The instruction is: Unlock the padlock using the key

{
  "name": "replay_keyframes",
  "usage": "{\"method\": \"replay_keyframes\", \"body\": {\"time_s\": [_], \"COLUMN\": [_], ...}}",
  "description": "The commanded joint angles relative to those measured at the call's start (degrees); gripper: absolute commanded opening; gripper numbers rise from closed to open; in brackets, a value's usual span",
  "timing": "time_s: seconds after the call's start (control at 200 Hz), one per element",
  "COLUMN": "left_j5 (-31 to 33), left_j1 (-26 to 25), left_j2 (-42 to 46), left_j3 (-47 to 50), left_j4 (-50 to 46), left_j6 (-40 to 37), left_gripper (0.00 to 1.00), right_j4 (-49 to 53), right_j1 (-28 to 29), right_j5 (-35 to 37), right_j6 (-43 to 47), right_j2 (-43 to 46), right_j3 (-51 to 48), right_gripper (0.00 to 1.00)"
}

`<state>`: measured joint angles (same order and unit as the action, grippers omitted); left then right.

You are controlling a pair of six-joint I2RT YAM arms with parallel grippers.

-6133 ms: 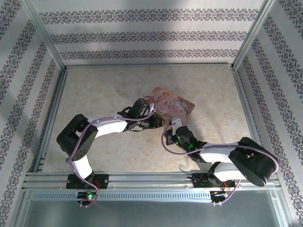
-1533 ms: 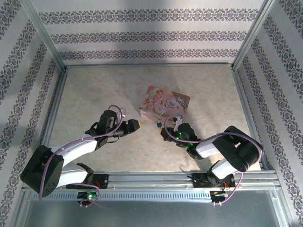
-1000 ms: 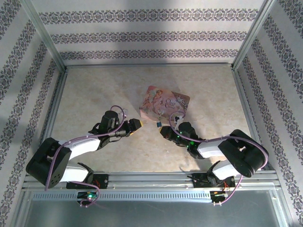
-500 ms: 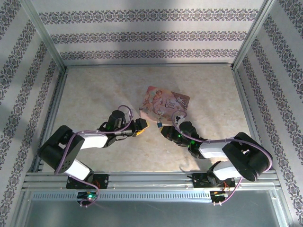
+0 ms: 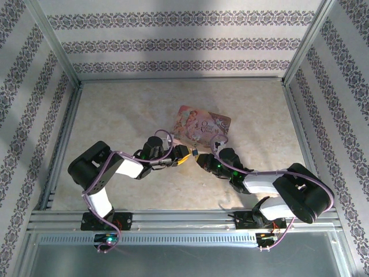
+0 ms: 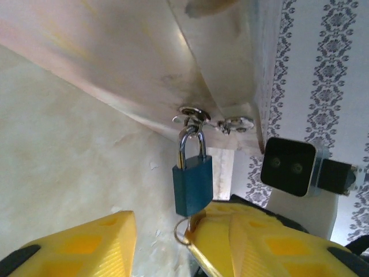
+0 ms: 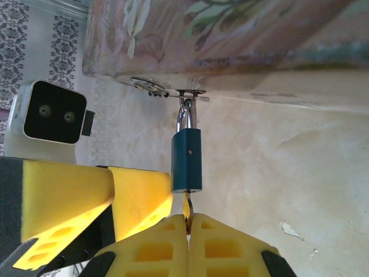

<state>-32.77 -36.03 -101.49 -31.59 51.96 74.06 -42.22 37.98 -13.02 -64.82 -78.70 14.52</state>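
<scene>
Around the middle of the worktop [image 5: 109, 115], slightly toward the right edge: pink tin [image 5: 203, 123]. On the hasp [image 6: 195, 112] at the middle of its near side: padlock [image 6: 192, 186], blue body, silvery shackle, hanging clear of the tin wall. In its keyhole: key [image 7: 186, 209], pinched between the pressed-together pads of the right gripper [image 7: 188, 222]. Just left of the padlock: left gripper [image 6: 160, 222], jaws spread, key ring [image 6: 181, 231] beside one pad. Little room between the grippers; wide bare worktop toward the left and far edges
</scene>
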Motion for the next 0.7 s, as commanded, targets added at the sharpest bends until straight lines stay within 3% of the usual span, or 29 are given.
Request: {"method": "replay_keyframes", "body": {"time_s": [0.0, 0.695], "left_j5": [1.7, 2.9], "left_j1": [-1.2, -3.2], "left_j2": [-2.3, -9.6], "left_j3": [-1.6, -5.4], "left_j4": [7.1, 12.3], "left_j6": [3.0, 6.6], "left_gripper": [0.44, 0.26], "right_j4": [1.5, 1.8], "right_j1": [-0.4, -0.4], "right_j5": [-1.0, -1.1], "right_j6": [-1.4, -2.0], "right_j2": [1.1, 1.0], "right_j3": [0.0, 0.2], "right_gripper": [0.0, 0.0]}}
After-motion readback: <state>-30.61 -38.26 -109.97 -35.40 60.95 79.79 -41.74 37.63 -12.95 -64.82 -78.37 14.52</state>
